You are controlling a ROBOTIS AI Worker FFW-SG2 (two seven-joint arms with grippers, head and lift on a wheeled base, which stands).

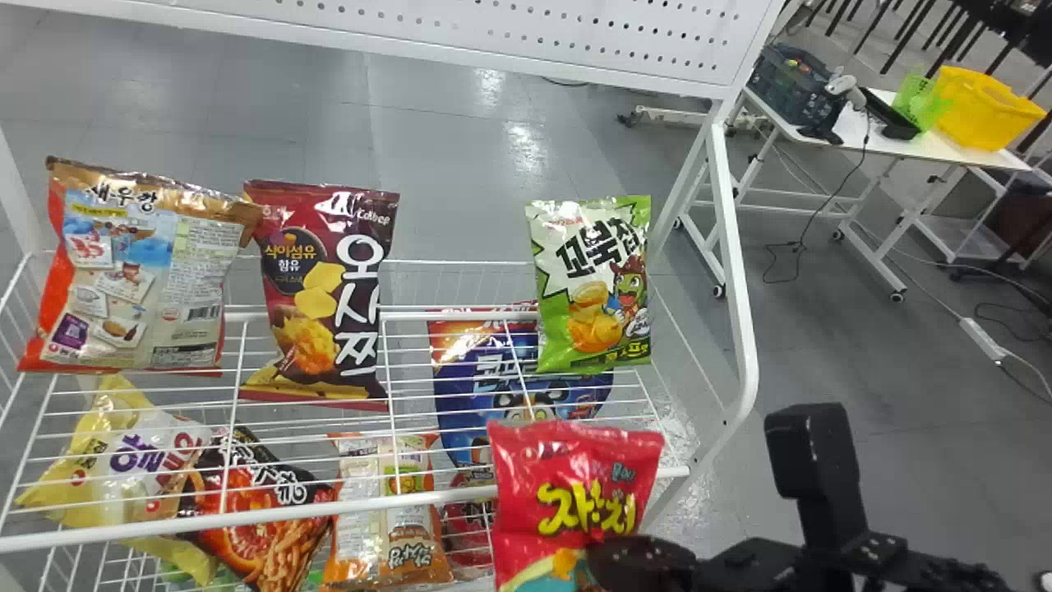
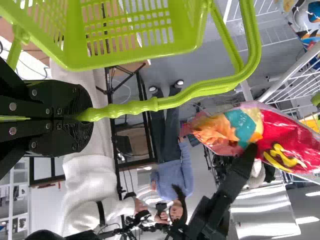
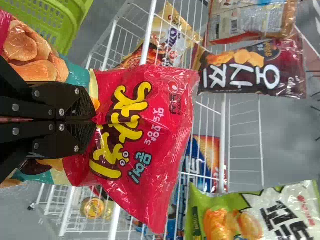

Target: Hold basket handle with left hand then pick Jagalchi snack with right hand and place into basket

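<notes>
At the bottom of the head view my right gripper [image 1: 641,559] holds the red Jagalchi snack bag [image 1: 575,493] in front of the wire rack. The right wrist view has the right gripper [image 3: 95,120] shut on the middle of the Jagalchi bag [image 3: 145,125]. In the left wrist view my left gripper [image 2: 82,117] is shut on the handle [image 2: 170,101] of the green basket [image 2: 135,55]. The Jagalchi bag [image 2: 290,140] appears there too, apart from the basket, with the other arm's black fingers against it. A corner of the basket [image 3: 55,25] shows in the right wrist view.
A white wire rack [image 1: 329,510] carries several snack bags on two levels, among them a maroon bag [image 1: 325,288] and a green one [image 1: 592,288]. The rack's white side post [image 1: 735,288] stands at its right. Farther right is a table [image 1: 879,140] with a yellow basket [image 1: 978,107].
</notes>
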